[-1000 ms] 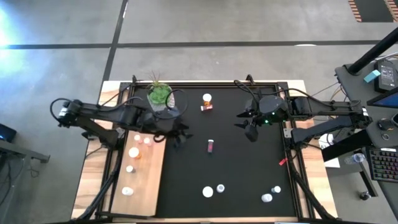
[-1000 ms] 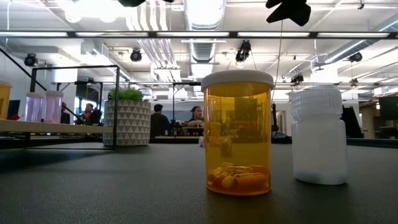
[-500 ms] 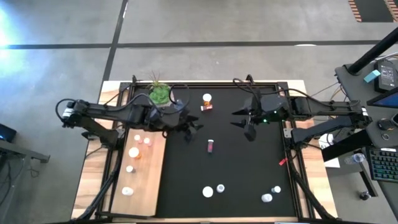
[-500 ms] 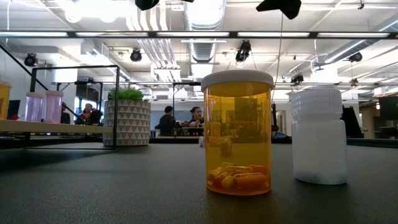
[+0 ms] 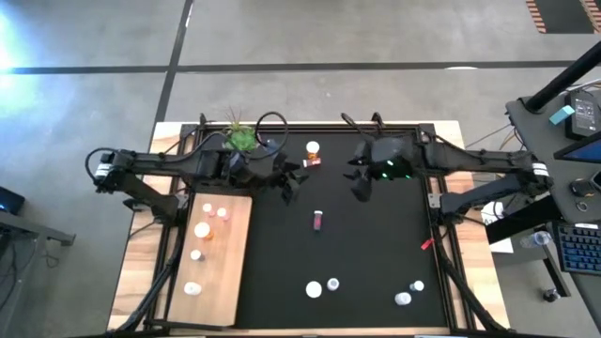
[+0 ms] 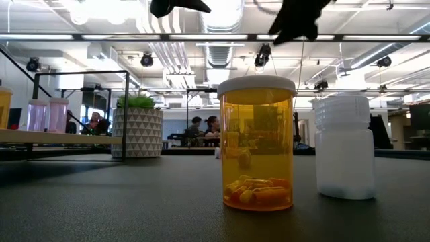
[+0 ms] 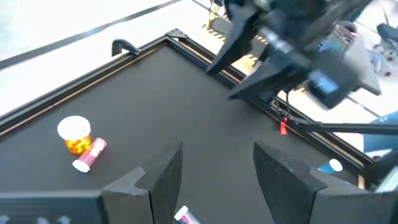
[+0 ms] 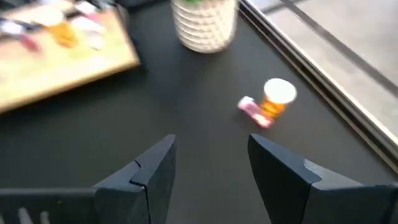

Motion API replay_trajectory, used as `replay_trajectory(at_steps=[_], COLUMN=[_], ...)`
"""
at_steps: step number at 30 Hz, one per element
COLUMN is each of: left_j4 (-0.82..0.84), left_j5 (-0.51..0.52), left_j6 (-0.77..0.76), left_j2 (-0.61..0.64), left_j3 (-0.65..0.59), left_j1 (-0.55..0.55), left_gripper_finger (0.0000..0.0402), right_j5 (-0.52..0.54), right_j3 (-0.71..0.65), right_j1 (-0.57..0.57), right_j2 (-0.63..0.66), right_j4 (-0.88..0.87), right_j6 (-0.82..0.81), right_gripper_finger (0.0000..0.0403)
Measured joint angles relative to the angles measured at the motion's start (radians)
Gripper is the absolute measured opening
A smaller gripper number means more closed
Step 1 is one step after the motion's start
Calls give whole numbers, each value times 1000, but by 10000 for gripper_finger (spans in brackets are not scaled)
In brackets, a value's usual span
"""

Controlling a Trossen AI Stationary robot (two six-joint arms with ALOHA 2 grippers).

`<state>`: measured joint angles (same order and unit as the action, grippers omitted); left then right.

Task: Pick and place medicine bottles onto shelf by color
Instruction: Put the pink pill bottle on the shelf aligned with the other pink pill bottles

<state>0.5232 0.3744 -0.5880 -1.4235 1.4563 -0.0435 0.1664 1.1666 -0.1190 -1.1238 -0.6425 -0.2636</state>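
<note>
High view, nearest edge first: four white-capped medicine bottles (image 5: 313, 289) stand loose on the black mat (image 5: 376, 249), two near the middle and two further right; to their left the shelf (image 5: 225, 272) lies on the bench and already carries five bottles, spread from its near end to its far end; a pink bottle (image 5: 319, 221) lies on its side mid-mat. Beyond that, what has changed: a second ago my left end effector (image 5: 291, 184) hung by the shelf's far right corner; it has now swung right, out over the mat; its fingers stand partly spread with nothing between them. My right end effector (image 5: 360, 188) has drifted left toward the middle, likewise part open and empty. I take it the left arm is through at the shelf and is heading out for another pick. Furthest off, an orange bottle (image 5: 312, 148) stands with a second pink bottle (image 5: 310, 162) lying against it, right of the plant pot (image 5: 241, 141); both arms are closing on that pair, so I'd watch for crowding.
</note>
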Motion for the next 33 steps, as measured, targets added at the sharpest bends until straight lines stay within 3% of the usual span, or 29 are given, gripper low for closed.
replay_trajectory(at_steps=[3,7,10,14,18,24,33], left_j4=[0,1,2,24,36,54,64], left_j5=[-6,-89,-116,-122,-122,-108,-104], left_j6=[1,41,86,127,133,179,211], left_j2=[1,15,32,62,105,178,237], left_j3=[0,0,0,0,-1,-1,-1], left_j1=[25,58,69,73,76,83,84], left_gripper_finger=[180,180,180,180,180,180,180], right_j5=[-132,-393,-502,-509,-510,-507,-503], right_j3=[-7,-29,-71,-137,-161,-118,3], right_j1=[-92,-208,-268,-313,-345,-388,-430], right_j2=[-72,-175,-240,-327,-425,-595,-738], right_j4=[15,74,200,428,542,590,595], right_j6=[101,230,358,426,467,487,502], right_gripper_finger=[189,189,189,189,189,189,189])
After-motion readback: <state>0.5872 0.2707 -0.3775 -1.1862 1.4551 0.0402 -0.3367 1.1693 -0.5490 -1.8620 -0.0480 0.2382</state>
